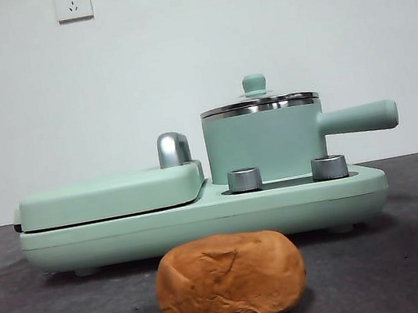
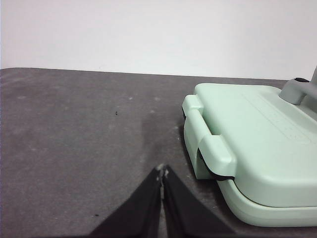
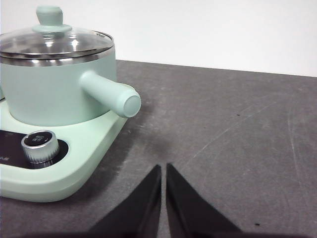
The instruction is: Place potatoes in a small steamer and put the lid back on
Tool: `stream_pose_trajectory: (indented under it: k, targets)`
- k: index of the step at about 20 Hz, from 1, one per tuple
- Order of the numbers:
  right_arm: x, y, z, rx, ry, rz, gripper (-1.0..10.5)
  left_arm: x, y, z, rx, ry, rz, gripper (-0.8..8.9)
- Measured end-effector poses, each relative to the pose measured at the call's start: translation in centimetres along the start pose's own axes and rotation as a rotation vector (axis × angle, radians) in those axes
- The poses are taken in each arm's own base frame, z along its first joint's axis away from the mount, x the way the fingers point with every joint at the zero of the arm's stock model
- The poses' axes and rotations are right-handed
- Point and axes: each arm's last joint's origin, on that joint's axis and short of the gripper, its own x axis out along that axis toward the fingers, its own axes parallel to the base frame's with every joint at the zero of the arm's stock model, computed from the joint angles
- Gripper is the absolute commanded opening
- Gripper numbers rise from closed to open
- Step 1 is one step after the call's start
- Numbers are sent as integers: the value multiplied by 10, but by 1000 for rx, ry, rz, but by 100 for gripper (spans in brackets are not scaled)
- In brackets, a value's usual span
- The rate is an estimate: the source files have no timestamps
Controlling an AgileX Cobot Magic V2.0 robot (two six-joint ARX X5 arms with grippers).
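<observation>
The bread roll (image 1: 230,279), a lumpy orange-brown oval with creases, lies on the dark table in front of the appliance. The mint-green steamer pot (image 1: 265,144) stands on the right of the green base, its long handle (image 1: 358,118) pointing right. The glass lid (image 1: 258,102) with a green knob sits on the pot. The pot (image 3: 54,91) and lid (image 3: 54,42) also show in the right wrist view. My left gripper (image 2: 162,171) is shut and empty over the table beside the griddle. My right gripper (image 3: 163,168) is shut and empty, off the pot's handle side. Neither arm shows in the front view.
A flat green hinged griddle (image 1: 111,196) with a chrome handle (image 1: 173,148) takes the left half of the base (image 1: 204,220); it also shows in the left wrist view (image 2: 257,148). Two steel knobs (image 1: 245,179) (image 1: 329,167) sit at the pot's foot. A white wall stands behind.
</observation>
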Motion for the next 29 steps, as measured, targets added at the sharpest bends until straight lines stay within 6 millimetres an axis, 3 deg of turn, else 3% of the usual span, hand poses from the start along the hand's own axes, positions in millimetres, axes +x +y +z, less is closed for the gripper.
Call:
stream_pose_trajectory:
  k: [8,14,22,29]
  targets:
    - [0,0,0,0,-1,0,13,0,0,0,-6,-3,0,6]
    - [0,0,8,49,-81,16,13,0,-1,4,-179,-36,-19,6]
    - [-5,1,31,278,-322,77,13,-3,-2,22,-511,-213,-89,6]
    - [-20,1,59,504,-630,169,13,-13,-4,48,-628,-484,-224,8]
